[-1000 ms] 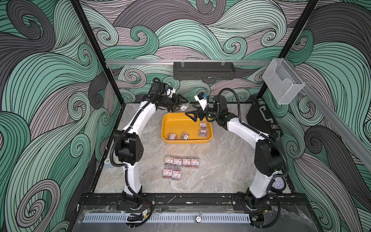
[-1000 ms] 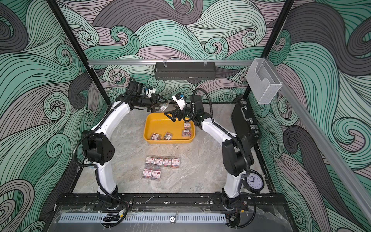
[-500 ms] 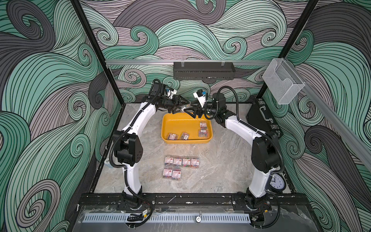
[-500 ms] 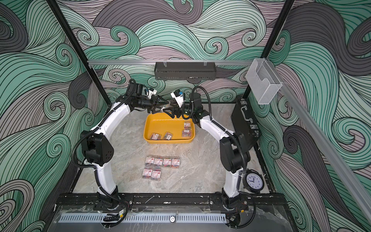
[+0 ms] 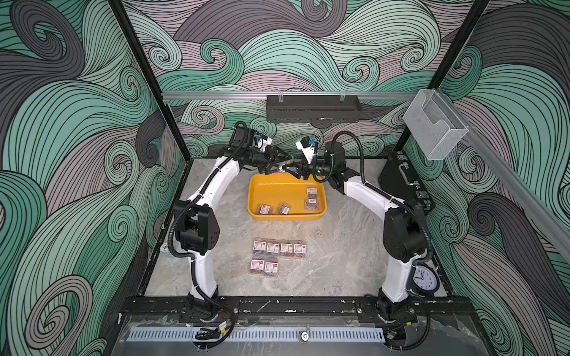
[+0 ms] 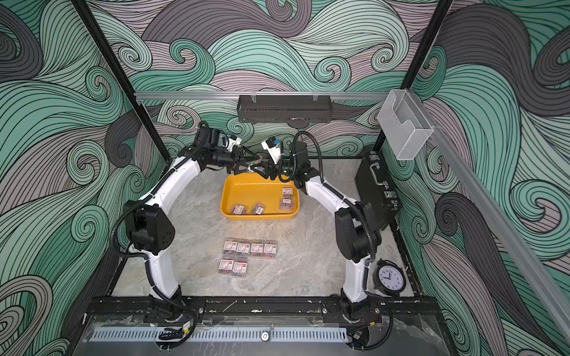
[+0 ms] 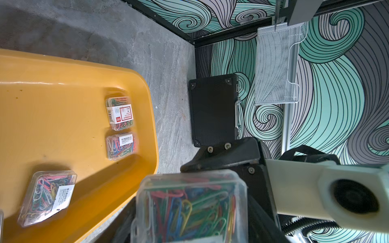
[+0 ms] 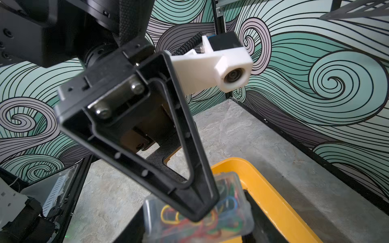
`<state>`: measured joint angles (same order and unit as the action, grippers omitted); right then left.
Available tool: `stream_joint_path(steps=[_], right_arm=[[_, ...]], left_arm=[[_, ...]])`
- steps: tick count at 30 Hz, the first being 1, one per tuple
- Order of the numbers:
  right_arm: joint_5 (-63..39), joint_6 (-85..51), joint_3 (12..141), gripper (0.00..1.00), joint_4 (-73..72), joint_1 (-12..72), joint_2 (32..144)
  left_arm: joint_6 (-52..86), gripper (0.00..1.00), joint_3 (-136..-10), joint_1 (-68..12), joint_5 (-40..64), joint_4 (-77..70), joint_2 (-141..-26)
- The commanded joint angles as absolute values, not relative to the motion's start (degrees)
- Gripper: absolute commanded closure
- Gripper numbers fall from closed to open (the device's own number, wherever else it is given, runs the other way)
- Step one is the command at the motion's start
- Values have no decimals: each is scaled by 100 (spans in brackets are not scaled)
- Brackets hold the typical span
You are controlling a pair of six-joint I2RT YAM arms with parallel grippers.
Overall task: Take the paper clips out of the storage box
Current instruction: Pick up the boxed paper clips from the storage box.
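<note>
Left gripper (image 5: 283, 163) is pinching one paper clip box (image 7: 189, 202) above the far rim of the storage box (image 5: 287, 216), its free end between the right gripper (image 5: 288, 171) fingers, and I can't tell whether they've clamped.

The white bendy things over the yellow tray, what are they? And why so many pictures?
They are two robot arms, a left arm and a right arm, each ending in two black fingers. Two pictures look down from above, almost the same. Two come from small cameras on the wrists, very close up. The yellow tray holds four little clear boxes of coloured paper clips. Six more boxes lie on the table, nearer the arms' bases. Above the tray's far edge the left fingers hold one box. The right fingers are beside it; whether they grip it, I cannot tell.
</note>
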<state>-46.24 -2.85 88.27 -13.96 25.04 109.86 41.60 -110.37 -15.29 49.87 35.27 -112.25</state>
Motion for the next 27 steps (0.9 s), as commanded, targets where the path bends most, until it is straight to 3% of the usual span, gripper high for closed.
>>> stream_joint_path(steps=[1,8,12,16,27], right_arm=[[-4789,-360,8978,48,-1444,2479,11056],[-4754,-312,9029,55,-1304,2479,11057],[-4680,-242,9035,57,-1175,2474,11052],[-4659,-154,9027,58,-1008,2479,11095],[-4188,454,9088,57,186,2539,11306]], left_arm=[[4009,40,-11126,-1600,5142,3524,-11055],[4003,39,-11142,-1595,5126,3546,-11061],[3857,24,-11221,-1600,5024,3736,-11058],[3709,18,-11263,-1580,4723,3932,-10973],[3134,17,-10471,-1249,3065,4399,-10247]])
